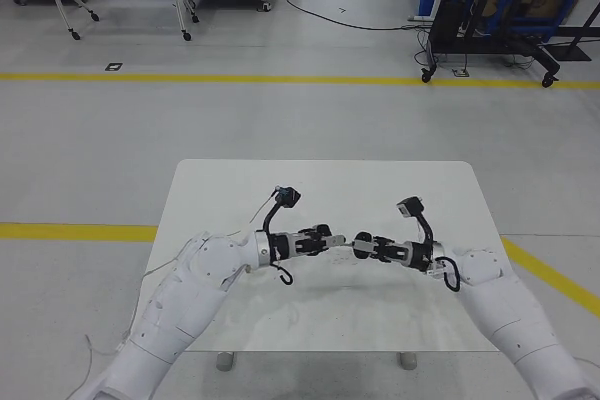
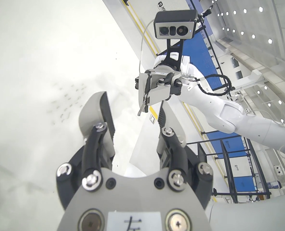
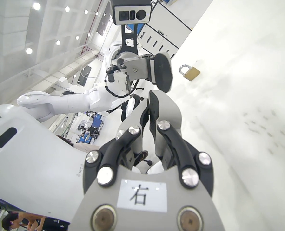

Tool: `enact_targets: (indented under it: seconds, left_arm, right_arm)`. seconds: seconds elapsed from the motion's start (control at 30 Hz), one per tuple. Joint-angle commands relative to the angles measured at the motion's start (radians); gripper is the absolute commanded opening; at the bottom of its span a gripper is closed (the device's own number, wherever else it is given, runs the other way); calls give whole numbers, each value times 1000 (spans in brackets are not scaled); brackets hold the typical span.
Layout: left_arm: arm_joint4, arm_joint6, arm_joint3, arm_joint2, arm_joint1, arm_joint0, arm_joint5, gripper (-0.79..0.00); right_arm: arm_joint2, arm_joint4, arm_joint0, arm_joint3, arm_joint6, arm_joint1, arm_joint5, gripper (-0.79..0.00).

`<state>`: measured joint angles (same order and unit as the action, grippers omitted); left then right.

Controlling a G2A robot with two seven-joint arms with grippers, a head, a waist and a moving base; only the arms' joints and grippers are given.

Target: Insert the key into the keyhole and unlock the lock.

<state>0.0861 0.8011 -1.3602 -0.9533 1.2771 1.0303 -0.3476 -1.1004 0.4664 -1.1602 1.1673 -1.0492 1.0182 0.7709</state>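
Key point(image 2: 142, 108): clamped in the right gripper point(image 2: 146, 89), whose fingers were pressed together on its head; the blade projected past the fingertips. Left gripper point(image 2: 133, 106): fingers spread apart, holding nothing. In the top view, the left gripper stood at 9 o'clock of the right gripper, tips facing and just beside each other, above the middle of the table point(image 1: 420, 190). Lock point(image 3: 190, 72): a brass padlock lying flat on the table, apart from both grippers; its shackle appeared closed.
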Motion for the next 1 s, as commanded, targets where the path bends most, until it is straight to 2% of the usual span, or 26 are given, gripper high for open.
enact_targets:
  seconds: [0.0, 0.13, 0.33, 0.4, 0.5, 0.63, 0.77, 0.87, 0.97]
  left_arm:
    - [-5, -34, -5, -10, -1, 7, 5, 0]
    - [-37, -79, -21, -30, -1, 20, 15, 0]
    - [-37, -79, -21, -30, -1, 20, 15, 0]
    - [-47, -89, -59, -28, -1, 31, 14, 0]
    - [15, -84, -146, -105, -21, 46, 22, 0]
    - [238, 33, -335, -276, -74, 118, 47, 0]
    - [472, 236, -521, -421, -119, 214, 55, 0]
    - [596, 375, -564, -438, -138, 258, 28, 0]
    - [719, 404, -527, -388, -143, 266, 9, 0]
  right_arm:
    - [-8, 41, -4, -13, 8, -4, 8, -785]
    - [-25, 143, -17, -54, 26, -9, 26, -785]
    - [-25, 143, -17, -54, 26, -9, 26, -785]
    - [-25, 143, -17, -54, 26, -9, 26, -785]
    - [-25, 143, -17, -54, 26, -9, 26, -785]
    - [-25, 143, -17, -54, 26, -9, 26, -785]
    - [-25, 143, -17, -54, 26, -9, 26, -785]
    - [-25, 143, -17, -54, 26, -9, 26, -785]
    - [-25, 143, -17, -54, 26, -9, 26, -785]
